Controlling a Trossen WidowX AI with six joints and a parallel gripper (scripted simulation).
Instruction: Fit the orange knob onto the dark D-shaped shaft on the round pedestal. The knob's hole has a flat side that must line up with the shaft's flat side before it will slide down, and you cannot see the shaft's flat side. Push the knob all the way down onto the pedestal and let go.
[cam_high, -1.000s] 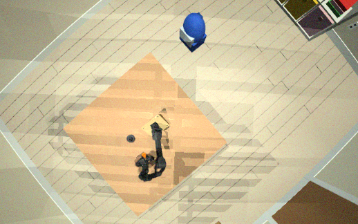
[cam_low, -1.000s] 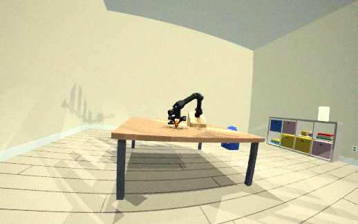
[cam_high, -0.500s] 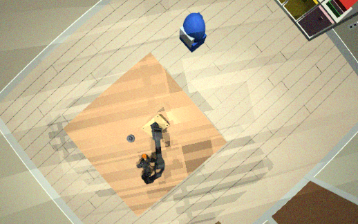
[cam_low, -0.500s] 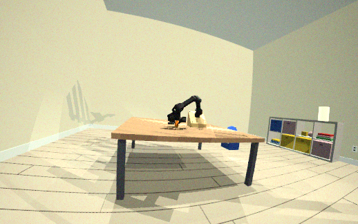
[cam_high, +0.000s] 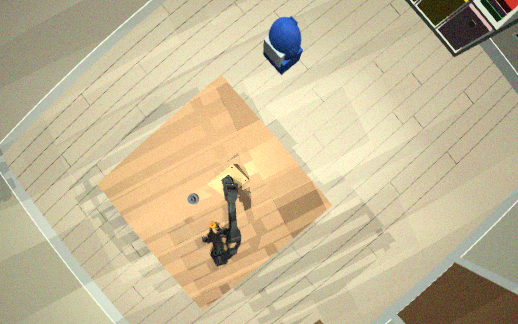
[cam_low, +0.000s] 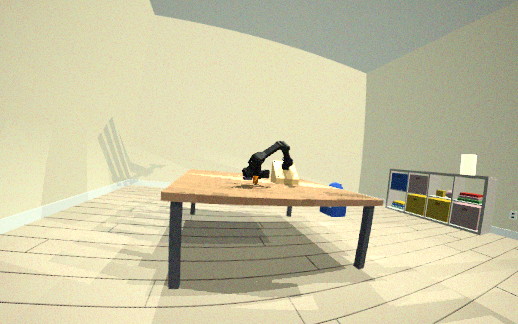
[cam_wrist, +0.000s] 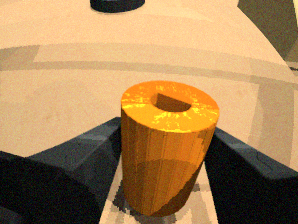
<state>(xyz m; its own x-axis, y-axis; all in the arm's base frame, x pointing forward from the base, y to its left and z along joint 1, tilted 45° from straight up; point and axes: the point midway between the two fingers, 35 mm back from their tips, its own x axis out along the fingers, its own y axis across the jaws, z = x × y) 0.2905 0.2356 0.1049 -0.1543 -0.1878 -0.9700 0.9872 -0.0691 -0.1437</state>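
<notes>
The orange knob is held between the fingers of my gripper. In the wrist view its D-shaped hole faces the camera, with the flat side along the far edge, sloping down to the right. The round pedestal stands on the table, apart from the knob, up and to the left of it in the top view. In the wrist view only part of the dark pedestal shows at the top edge. The shaft's flat side cannot be made out. In the exterior view the knob is low above the table.
The wooden table carries the arm and a cream angled block at the arm's base. A blue object and a shelf unit stand on the floor beyond the table.
</notes>
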